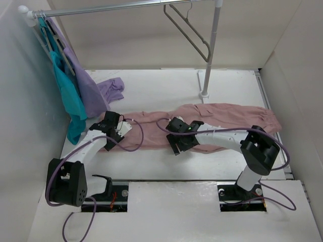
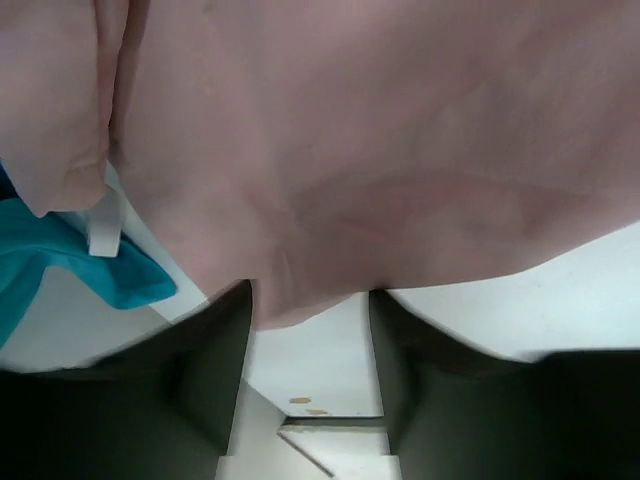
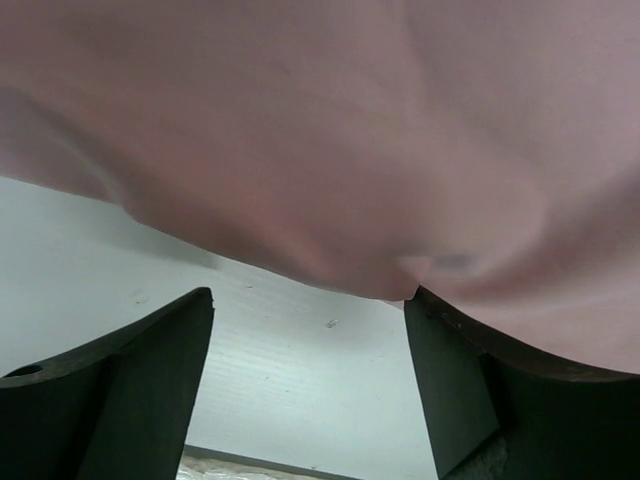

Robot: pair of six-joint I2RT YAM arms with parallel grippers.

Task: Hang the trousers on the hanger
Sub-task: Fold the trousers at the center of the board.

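The dusty-pink trousers (image 1: 222, 118) lie stretched across the white table, waist end at the left. The grey hanger (image 1: 187, 27) hangs on the rail at the back. My left gripper (image 1: 117, 132) is low over the trousers' left end; in the left wrist view it is open (image 2: 310, 300), the fabric edge (image 2: 380, 160) just at its fingertips. My right gripper (image 1: 177, 143) sits at the trousers' near edge in the middle; in the right wrist view it is open (image 3: 310, 300) with pink fabric (image 3: 330, 130) just above the fingertips, nothing gripped.
A teal garment (image 1: 68, 96) and a lilac garment (image 1: 88, 88) hang at the rail's left end, the lilac one trailing onto the table. The rail's upright post (image 1: 211, 55) stands at the back centre. White walls enclose the table on both sides.
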